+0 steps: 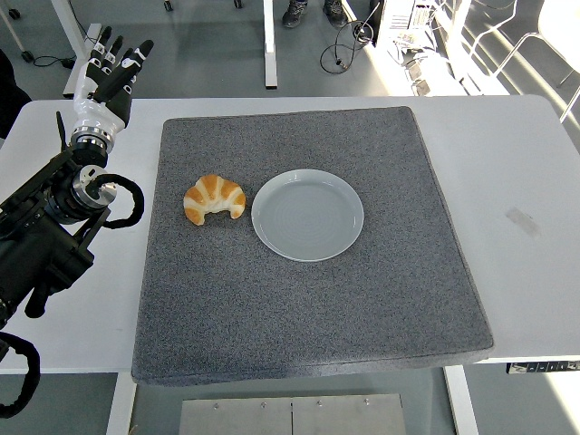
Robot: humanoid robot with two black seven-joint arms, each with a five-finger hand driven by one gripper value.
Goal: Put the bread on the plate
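Note:
A golden croissant [214, 198] lies on the grey mat [308, 308], just left of an empty white plate [307, 215] and a small gap apart from it. My left hand [109, 71] is raised at the table's far left corner, fingers spread and holding nothing. It is well up and left of the croissant, off the mat. My left arm [50, 236] runs along the left edge. My right arm is out of view.
The grey mat covers the middle of the white table [535, 181]. A small piece of tape [523, 221] lies on the table at the right. Table legs and cables show on the floor beyond the far edge.

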